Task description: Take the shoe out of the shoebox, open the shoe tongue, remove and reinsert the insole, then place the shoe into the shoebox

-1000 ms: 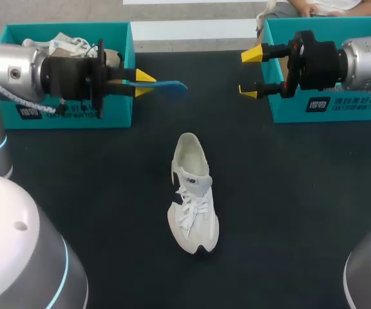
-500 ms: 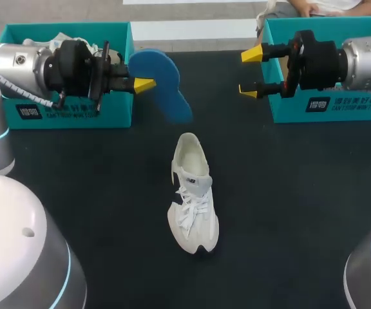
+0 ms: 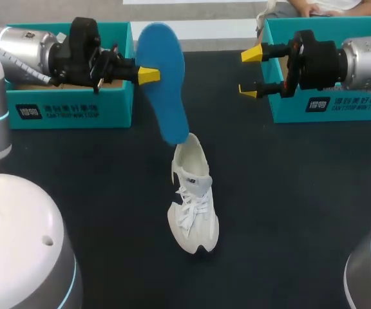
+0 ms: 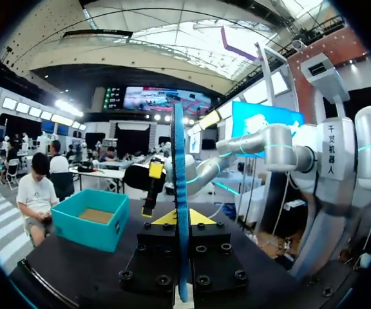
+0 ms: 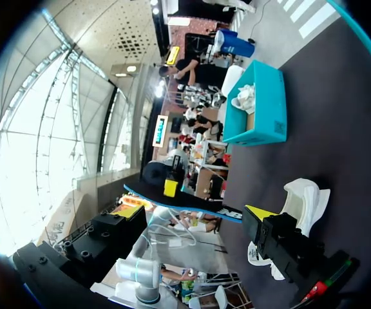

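Gripper [image 3: 148, 74] on the left arm is closed on the blue insole [image 3: 163, 90], its yellow tips pinching one long edge near the wide end. The right arm's gripper [image 3: 250, 73] stands wide apart with nothing between its fingers.

Largest of all is the dark surface [image 3: 288, 212], with the white shoe [image 3: 193, 196] on its sole near the middle, heel towards the far edge, toe towards the robot, laces loose. Two teal shoeboxes sit at the far edge. The left shoebox [image 3: 69, 109] is beyond the shoe on the left side and the right shoebox [image 3: 340, 106] is beyond it on the right side. In the right wrist view, another white shoe shows in the left one.

The left arm comes in level over the left shoebox, wrist pointing across towards the right side, so its gripper ends beyond the shoe's heel and a little left of it. The right arm lies level over the right shoebox, pointing back the other way. Its gripper is well apart from the shoe, one finger above the other.

The insole hangs flat-face to the head camera, its wide end up beyond the gripper. Its narrow end slants down to the shoe's heel opening. It seems to reach the heel rim, though contact cannot be made out. From the left wrist it shows edge-on between the fingers.
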Controlling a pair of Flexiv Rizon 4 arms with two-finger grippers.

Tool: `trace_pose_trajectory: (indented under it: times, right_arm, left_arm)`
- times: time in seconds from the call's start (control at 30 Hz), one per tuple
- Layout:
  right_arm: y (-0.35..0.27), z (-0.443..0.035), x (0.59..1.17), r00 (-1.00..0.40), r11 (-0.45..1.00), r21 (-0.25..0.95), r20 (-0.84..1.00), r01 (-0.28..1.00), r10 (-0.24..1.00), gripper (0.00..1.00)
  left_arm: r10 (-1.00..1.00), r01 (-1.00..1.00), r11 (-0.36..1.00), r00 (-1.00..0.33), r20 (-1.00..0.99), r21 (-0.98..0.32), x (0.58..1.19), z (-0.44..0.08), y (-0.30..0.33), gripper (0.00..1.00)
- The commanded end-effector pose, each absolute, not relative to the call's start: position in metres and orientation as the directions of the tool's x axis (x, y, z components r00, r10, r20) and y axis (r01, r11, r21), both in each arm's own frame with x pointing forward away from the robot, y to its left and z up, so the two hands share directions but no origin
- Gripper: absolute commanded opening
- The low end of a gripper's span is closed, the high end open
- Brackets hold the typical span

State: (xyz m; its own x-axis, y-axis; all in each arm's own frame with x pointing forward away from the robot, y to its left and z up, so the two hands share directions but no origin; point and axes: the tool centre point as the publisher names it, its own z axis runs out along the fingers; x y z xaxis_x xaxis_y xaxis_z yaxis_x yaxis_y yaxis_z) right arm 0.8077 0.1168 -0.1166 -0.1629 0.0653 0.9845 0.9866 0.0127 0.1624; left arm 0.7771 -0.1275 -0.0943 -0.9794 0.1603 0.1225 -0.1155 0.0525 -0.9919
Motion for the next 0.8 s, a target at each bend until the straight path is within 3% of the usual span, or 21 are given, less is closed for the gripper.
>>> trace_pose_trajectory:
  times: [0.03,0.8]
  right_arm:
    - [0.1183,-0.1174,0.8079,-0.163,0.012,0.163,0.984,0.987,0.066,1.00]
    - [0.1183,-0.1174,0.8079,-0.163,0.012,0.163,0.984,0.987,0.066,1.00]
  left_arm:
    - [0.105,-0.626,0.196,-0.752,0.651,-0.755,0.7848,-0.1024,-0.1329,0.00]
    - [0.097,-0.638,0.155,-0.750,0.654,-0.755,0.7880,-0.1005,-0.1338,0.00]
